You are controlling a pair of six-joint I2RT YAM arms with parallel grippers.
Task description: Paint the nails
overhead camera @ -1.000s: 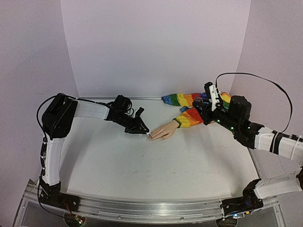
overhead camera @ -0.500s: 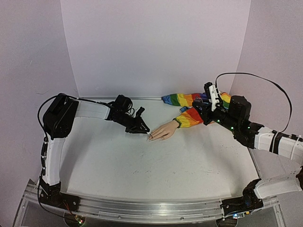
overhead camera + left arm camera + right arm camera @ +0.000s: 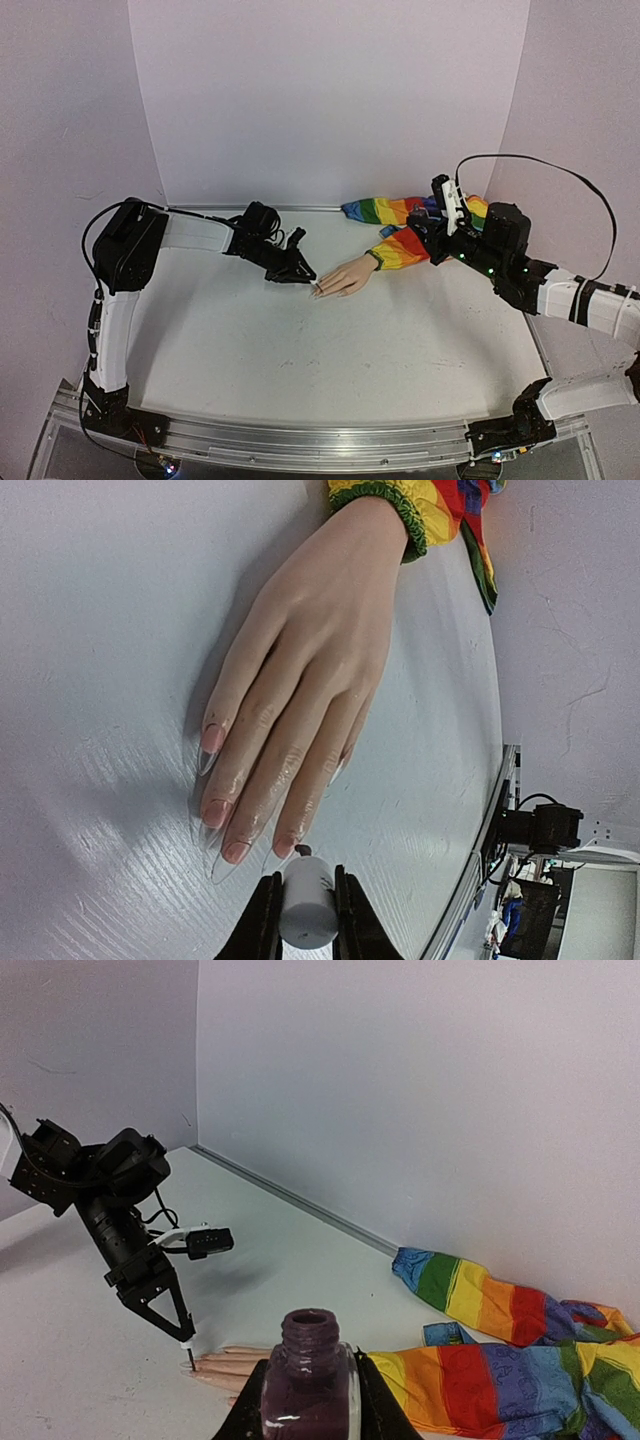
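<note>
The pale mannequin hand [image 3: 345, 277] with a rainbow-striped sleeve [image 3: 405, 247] lies flat on the table, its fingers towards the left. In the left wrist view its nails [image 3: 237, 852] are long, clear and pinkish; none looks dark. My left gripper [image 3: 297, 272] is shut on a white brush cap [image 3: 306, 908], and the dark brush tip touches a fingertip [image 3: 287, 846]. My right gripper [image 3: 440, 232] is shut on an open dark purple polish bottle [image 3: 307, 1380], held over the sleeve.
The rainbow sleeve [image 3: 500, 1380] runs back to the right rear wall, with a second fold [image 3: 480, 1295] behind it. White walls [image 3: 330, 100] close the back and sides. An aluminium rail [image 3: 300, 440] runs along the near edge.
</note>
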